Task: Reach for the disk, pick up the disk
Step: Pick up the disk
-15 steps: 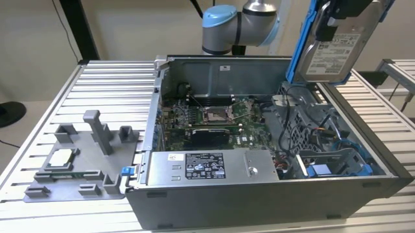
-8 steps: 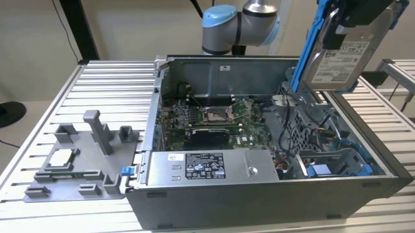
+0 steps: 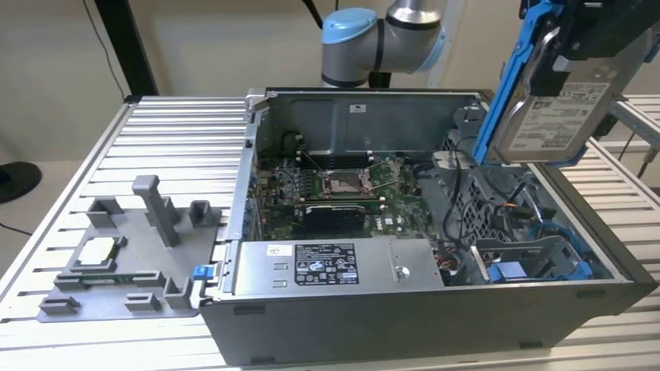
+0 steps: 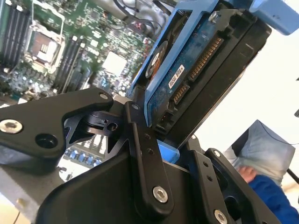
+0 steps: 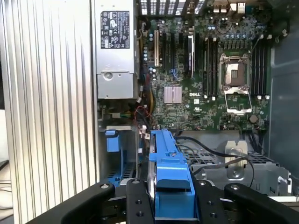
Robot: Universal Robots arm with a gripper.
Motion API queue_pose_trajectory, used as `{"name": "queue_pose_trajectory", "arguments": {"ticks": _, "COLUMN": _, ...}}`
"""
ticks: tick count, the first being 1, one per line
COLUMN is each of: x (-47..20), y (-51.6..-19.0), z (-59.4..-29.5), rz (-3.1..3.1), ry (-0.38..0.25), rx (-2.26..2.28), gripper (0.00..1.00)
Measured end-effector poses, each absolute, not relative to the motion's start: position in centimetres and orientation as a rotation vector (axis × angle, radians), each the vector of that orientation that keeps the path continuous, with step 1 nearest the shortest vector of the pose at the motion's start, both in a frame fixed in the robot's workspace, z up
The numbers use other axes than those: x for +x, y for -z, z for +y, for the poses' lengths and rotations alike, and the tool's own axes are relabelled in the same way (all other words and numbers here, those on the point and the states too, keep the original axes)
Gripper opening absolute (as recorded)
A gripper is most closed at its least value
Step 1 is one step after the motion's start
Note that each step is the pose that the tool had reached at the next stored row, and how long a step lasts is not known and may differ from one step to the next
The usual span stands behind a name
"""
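Note:
The disk (image 3: 552, 116), a silver hard drive with a white label and a blue bracket, hangs on edge in the air above the open computer case (image 3: 413, 325), at the exterior view's upper right. My gripper (image 3: 590, 39) is shut on its top end. In the second wrist view the disk (image 4: 196, 60) shows its blue circuit face, clamped between black fingers (image 4: 142, 154). The first wrist view looks along the disk's blue bracket (image 5: 170, 177) between the fingers, with the motherboard (image 5: 205, 84) below it.
Inside the case are the motherboard (image 3: 341, 185), a grey power supply box (image 3: 330, 267) and an empty blue drive bay (image 3: 536, 263). A grey tray (image 3: 113, 263) lies on the slatted table at the exterior view's left. A person's blue sleeve (image 4: 266, 191) is nearby.

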State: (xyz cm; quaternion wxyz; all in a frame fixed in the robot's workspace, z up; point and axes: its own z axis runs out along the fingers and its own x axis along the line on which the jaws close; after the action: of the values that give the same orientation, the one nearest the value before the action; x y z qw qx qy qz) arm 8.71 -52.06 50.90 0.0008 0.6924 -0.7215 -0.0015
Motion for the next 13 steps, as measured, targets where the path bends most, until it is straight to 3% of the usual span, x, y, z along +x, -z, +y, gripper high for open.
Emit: {"name": "queue_pose_trajectory", "arguments": {"ticks": 13, "x": 8.9, "y": -50.7, "z": -57.3, "rz": -2.264, "ry": 0.007, "rx": 2.173, "gripper": 0.00}}
